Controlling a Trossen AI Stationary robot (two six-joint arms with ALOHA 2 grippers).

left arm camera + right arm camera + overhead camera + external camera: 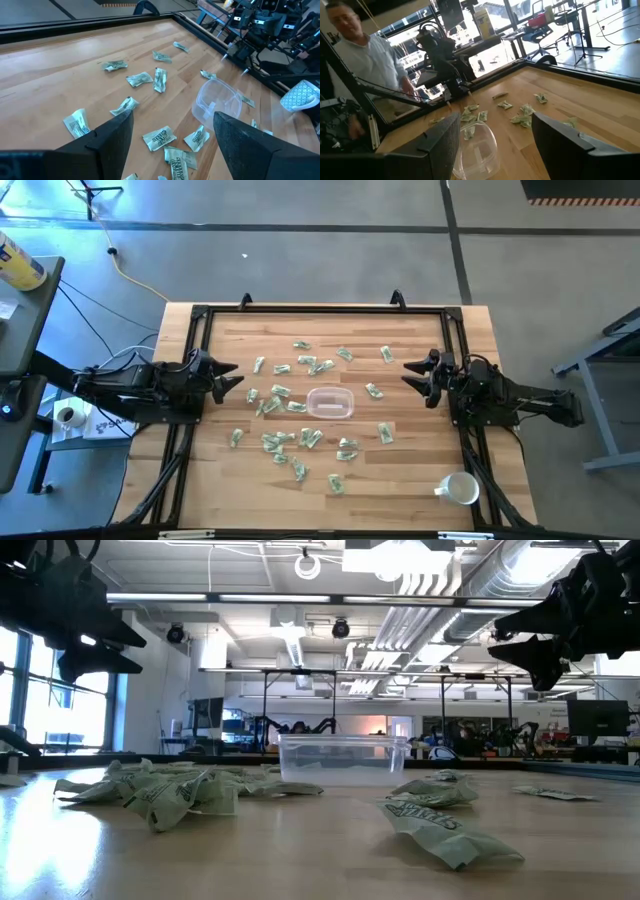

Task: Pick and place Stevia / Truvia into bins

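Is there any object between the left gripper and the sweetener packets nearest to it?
Nothing visible: the left gripper hangs open over bare wood, and the nearest green-and-white paper packets lie unobstructed.

A grey concrete floor [330,240] is seen around the wooden table [250,490], crossed by dark seams in the upper part of the high view. A yellow cable [128,272] is laid across it at upper left. In the low view, a ceiling [400,580] hung with ducts and strip lights is shown, and bright windows [50,710] are set at the left edge. A person in a light shirt [370,65] is seen at upper left of the right wrist view.
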